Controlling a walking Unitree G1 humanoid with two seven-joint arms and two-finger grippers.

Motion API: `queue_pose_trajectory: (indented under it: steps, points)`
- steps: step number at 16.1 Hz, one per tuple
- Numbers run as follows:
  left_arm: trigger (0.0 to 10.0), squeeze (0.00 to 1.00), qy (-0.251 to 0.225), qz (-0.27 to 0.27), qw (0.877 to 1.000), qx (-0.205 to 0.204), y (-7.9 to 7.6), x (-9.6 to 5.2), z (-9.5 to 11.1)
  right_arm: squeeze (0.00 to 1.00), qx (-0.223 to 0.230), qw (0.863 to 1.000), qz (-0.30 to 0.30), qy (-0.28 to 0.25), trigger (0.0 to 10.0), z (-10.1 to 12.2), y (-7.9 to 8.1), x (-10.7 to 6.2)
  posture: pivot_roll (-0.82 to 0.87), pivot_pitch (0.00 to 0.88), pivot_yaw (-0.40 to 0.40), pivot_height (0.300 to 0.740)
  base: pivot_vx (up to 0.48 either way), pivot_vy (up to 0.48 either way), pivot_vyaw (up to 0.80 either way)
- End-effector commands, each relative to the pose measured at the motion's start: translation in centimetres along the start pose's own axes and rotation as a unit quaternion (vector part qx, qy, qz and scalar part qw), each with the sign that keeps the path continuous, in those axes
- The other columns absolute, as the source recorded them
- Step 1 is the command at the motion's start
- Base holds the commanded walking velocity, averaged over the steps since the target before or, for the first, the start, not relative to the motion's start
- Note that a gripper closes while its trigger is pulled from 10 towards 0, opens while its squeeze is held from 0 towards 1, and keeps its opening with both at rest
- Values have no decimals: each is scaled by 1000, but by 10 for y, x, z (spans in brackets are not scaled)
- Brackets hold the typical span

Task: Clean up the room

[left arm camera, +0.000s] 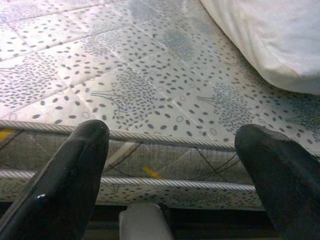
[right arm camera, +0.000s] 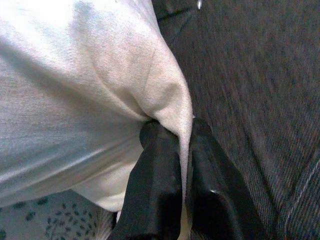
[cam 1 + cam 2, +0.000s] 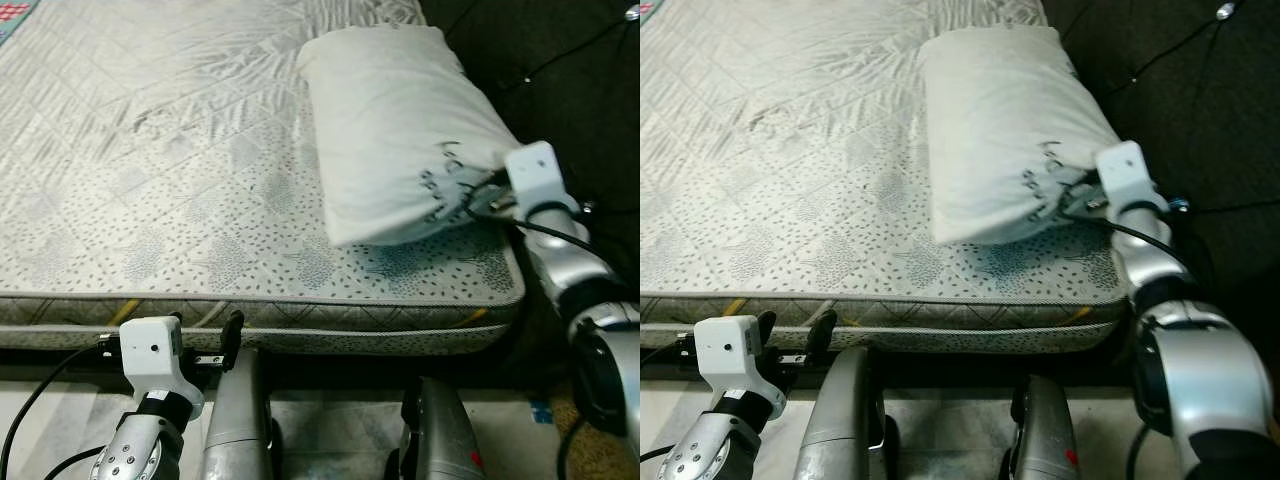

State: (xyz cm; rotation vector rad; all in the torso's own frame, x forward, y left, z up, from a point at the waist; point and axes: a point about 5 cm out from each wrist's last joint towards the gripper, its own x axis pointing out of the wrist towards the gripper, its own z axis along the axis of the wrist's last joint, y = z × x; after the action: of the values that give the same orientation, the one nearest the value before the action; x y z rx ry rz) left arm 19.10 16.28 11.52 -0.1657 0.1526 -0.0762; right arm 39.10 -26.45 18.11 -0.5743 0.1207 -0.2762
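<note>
A white pillow (image 3: 400, 130) lies at the right side of the patterned mattress (image 3: 180, 180), near its front right corner. My right gripper (image 3: 478, 195) is shut on the pillow's near right corner; in the right wrist view its two black fingers (image 2: 155, 185) pinch a fold of the white cloth (image 2: 75, 100). My left gripper (image 3: 205, 335) is low in front of the mattress's front edge, open, with nothing between its fingers (image 1: 65, 185).
A dark fabric surface (image 3: 560, 70) rises to the right of the bed. Below the mattress edge are my silver legs (image 3: 235, 420) and a light floor (image 3: 330, 430). A colourful cloth (image 3: 15, 15) shows at the far left corner.
</note>
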Motion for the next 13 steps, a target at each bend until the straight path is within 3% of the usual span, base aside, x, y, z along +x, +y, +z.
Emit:
queue_pose_trajectory:
  steps: [1,7,13]
  points:
    - [10000,0,9,5,1000,7,3,-1,-4,0,14,999,-49,-15,0,3,-23,2,178,137,22,565,0,0,0]
    - [10000,0,13,0,1000,10,4,1,-5,0,29,998,-37,34,0,-51,-14,-16,161,137,35,565,0,0,0]
    - [10000,0,13,-6,1000,13,5,4,-5,0,34,996,-73,49,0,-79,-32,-28,149,132,51,565,0,0,0]
